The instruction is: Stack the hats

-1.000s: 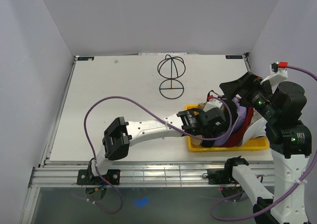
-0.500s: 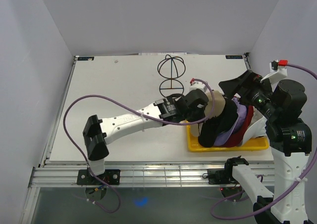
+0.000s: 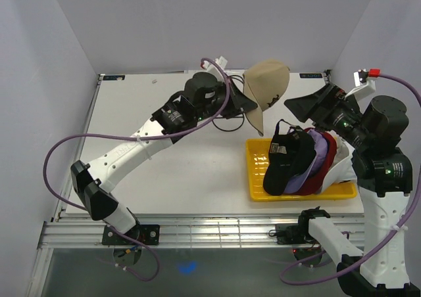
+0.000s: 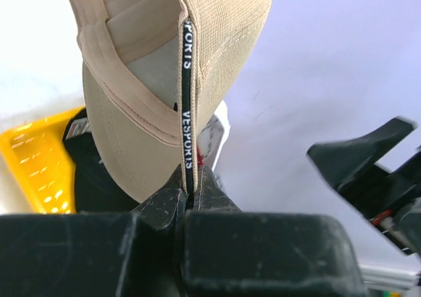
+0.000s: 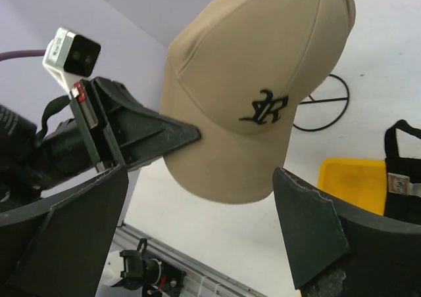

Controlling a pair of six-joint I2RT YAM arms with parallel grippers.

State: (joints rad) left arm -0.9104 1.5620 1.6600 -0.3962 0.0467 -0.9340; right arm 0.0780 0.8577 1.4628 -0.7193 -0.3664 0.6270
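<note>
A tan, black-logoed cap (image 3: 266,87) is clamped by the left gripper (image 4: 189,190); the right gripper (image 3: 312,103) is splayed. The white table (image 3: 164,172) is flanked by pale walls (image 3: 197,21).

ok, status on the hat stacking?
Left gripper shut on tan cap, by its edge, cap in the air. Right gripper open, empty, facing it. Black cap tops other caps in yellow tray. Nothing between cap and right gripper.

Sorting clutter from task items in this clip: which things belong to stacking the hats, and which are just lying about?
Job: tan cap, hanging from the shut left pincer; black cap, lavender cap, red cap, piled in the yellow tray; wire stand.
Lying about: yellow tray.
</note>
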